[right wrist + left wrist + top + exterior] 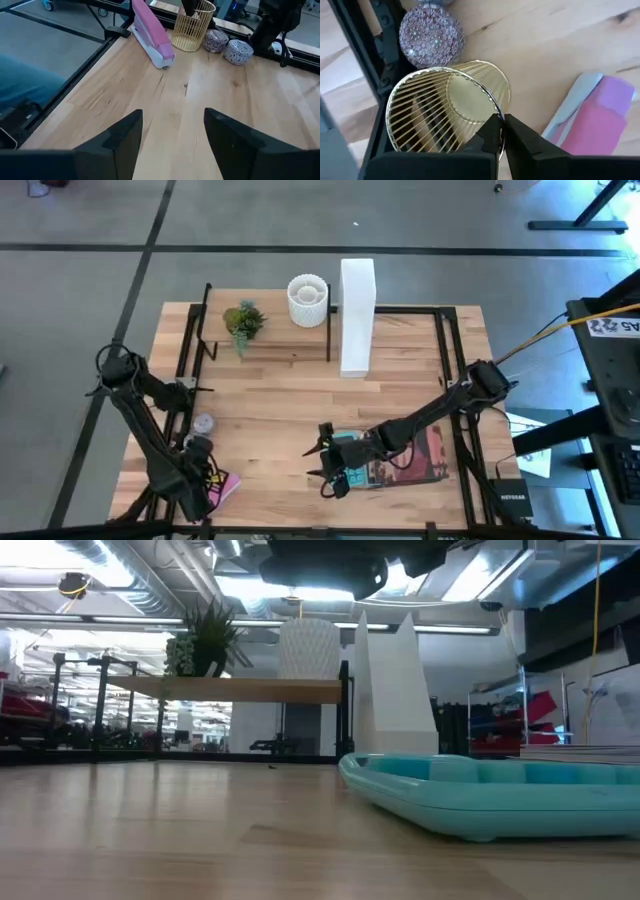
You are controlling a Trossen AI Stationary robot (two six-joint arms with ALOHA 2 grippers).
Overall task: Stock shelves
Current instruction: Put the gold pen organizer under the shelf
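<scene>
Left fingers [502, 131] clenched on the rim of a gold wire cup [447, 105], near the bench's [270, 400] front left corner. Just beside: a glittery round jar [431, 36] and a pink stapler [592, 117]. Right fingers [172, 137] released and spread wide, hanging over bare wood near the front edge, above a teal tray [500, 795]. Shelves [265, 340] along the back edge, carrying a small plant [243, 320] and a white ribbed pot [308, 300]; a tall white box [357, 315] just beside.
</scene>
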